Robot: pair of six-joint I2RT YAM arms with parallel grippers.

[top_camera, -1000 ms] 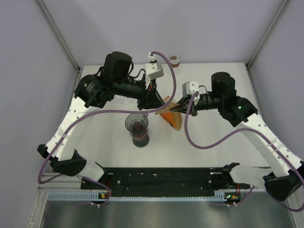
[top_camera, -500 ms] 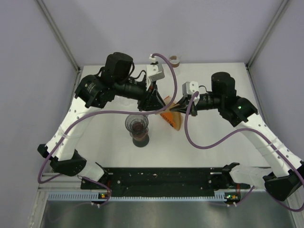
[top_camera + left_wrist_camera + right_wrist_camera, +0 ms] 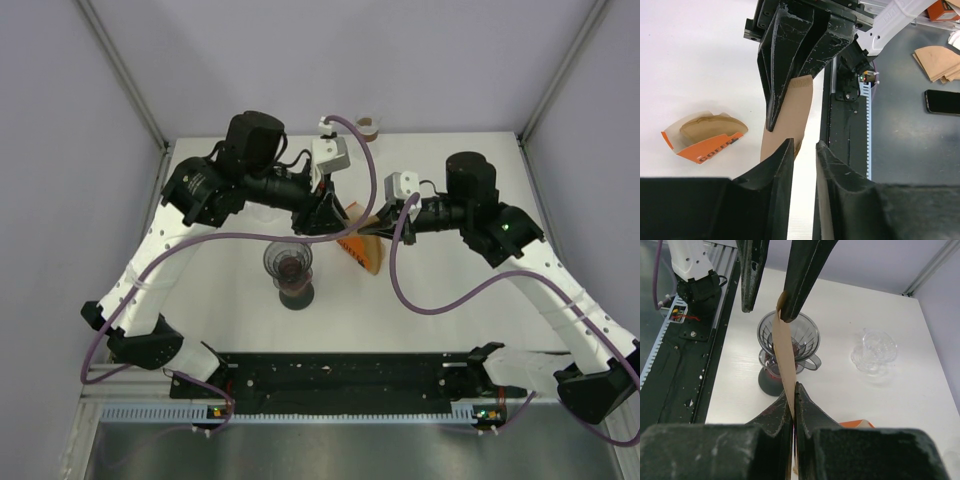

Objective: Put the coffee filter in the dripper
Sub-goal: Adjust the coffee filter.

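The brown paper coffee filter [image 3: 782, 352] hangs in the air, pinched flat in my right gripper [image 3: 793, 387], which is shut on it. From above, the filter [image 3: 356, 217] spans the gap between the two grippers. My left gripper [image 3: 804, 144] is open, with a gap between its fingers. The filter [image 3: 790, 117] reaches in between them. In the right wrist view the filter's far edge touches one left fingertip [image 3: 786, 315]. The dark dripper [image 3: 290, 262] stands on its base below and left of the grippers, its cone [image 3: 788, 332] with no filter in it.
An orange box of filters [image 3: 362, 252] lies on the table under the grippers, right of the dripper. A small cup [image 3: 370, 126] stands at the back edge. A clear glass piece [image 3: 874, 351] sits beyond the dripper. The black rail [image 3: 340, 378] runs along the near edge.
My left gripper's jaws have opened and no longer pinch the filter. The left arm has shifted slightly to the right. The right gripper stays shut on the filter and has not moved.
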